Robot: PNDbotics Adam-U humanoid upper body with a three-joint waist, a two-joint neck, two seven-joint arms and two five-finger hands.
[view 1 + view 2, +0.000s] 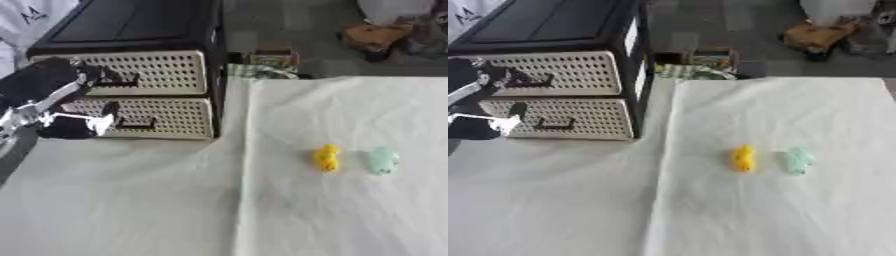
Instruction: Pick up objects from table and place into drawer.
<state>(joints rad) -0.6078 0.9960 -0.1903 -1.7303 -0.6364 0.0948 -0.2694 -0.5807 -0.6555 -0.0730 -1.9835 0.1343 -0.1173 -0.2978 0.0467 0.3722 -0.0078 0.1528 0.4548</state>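
Left robot hand [74,107]: at 9 o'clock, before the drawer unit [144,95]; fingers near the upper drawer handle [127,80], curl cannot be told. Both drawers shut. Yellow toy [327,158]: on the white-clothed table [262,210], long axis 12-to-6. Green toy [381,160]: just beside it at 3 o'clock, upright likewise. Open cloth all around; grey floor beyond.

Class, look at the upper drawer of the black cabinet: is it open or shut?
Shut. The upper drawer has its perforated front flush with the lower drawer and the cabinet frame; the left hand is at the handles.
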